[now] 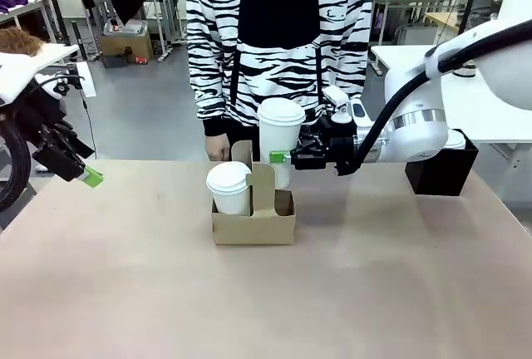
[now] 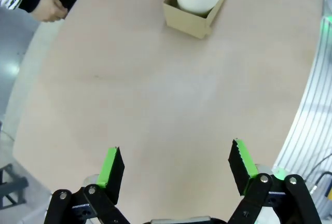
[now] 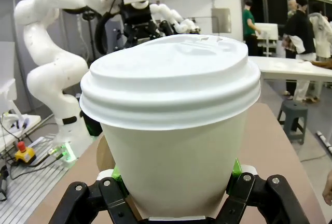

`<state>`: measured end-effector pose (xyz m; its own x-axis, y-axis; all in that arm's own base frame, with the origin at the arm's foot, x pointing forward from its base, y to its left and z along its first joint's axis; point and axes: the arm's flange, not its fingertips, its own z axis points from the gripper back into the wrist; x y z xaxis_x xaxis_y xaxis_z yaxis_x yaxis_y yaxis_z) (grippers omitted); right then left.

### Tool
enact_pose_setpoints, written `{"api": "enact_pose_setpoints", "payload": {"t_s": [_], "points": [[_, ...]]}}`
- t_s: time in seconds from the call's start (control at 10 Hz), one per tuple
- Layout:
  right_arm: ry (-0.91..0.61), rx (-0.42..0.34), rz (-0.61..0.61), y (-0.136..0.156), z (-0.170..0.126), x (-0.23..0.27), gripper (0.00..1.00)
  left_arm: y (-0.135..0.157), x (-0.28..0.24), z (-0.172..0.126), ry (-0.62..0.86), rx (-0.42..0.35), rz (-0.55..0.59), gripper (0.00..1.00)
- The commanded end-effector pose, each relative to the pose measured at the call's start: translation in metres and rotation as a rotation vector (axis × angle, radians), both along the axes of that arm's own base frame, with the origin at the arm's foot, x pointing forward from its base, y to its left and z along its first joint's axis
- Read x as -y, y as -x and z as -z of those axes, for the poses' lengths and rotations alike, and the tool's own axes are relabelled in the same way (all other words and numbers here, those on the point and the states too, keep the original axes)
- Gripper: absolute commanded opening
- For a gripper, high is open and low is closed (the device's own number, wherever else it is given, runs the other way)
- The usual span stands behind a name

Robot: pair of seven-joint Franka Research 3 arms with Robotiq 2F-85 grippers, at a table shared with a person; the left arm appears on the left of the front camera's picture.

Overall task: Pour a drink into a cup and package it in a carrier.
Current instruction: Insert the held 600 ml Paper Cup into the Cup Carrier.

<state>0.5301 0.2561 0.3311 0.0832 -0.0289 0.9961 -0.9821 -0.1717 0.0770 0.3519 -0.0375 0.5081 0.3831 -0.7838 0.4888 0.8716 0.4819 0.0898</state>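
Right gripper (image 1: 281, 158) is clamped on the sides of a lidded white cup (image 1: 279, 139), holding it upright over the far pocket of the carrier (image 1: 253, 219). Upright makes sense: the lid (image 3: 171, 81) is pressed on, but any tilt could still let drink seep out. The grip sits low on the cup wall in the right wrist view, with green pads (image 3: 236, 168) showing at both sides under the lid's rim, so the tapered body cannot slip downward through the jaws.

Whether the cup's base is already inside the pocket or hangs just above it, I cannot tell; the handle tab (image 1: 259, 184) hides it. A second cup (image 1: 229, 187), also lidded, already stands in the near left pocket, so the carrier is part filled and this looks like the packing step.

Left gripper (image 2: 174, 169) hangs with jaws wide apart and nothing between them, well back from the carrier over bare table (image 2: 155, 94), likely parked out of the way.

A person's hand (image 1: 218, 148) rests just behind the carrier, near the table's far edge.
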Motion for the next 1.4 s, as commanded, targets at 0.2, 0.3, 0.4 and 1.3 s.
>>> {"api": "enact_pose_setpoints", "payload": {"t_s": [0.2, 0.3, 0.4, 1.3], "points": [[0.016, -0.012, -0.089, -0.006, 0.016, -0.005, 0.8, -0.002, 0.003, -0.006, -0.019, 0.002, -0.019, 1.0], [0.022, -0.02, -0.104, -0.008, 0.024, -0.006, 0.8, -0.002, 0.003, -0.006, -0.019, 0.002, -0.019, 1.0], [0.022, -0.029, -0.119, -0.009, 0.031, -0.007, 0.8, -0.002, 0.003, -0.006, -0.019, 0.002, -0.019, 1.0], [0.115, -0.062, -0.23, -0.023, 0.085, -0.007, 0.8, -0.002, 0.003, -0.006, -0.019, 0.002, -0.019, 1.0]]}}
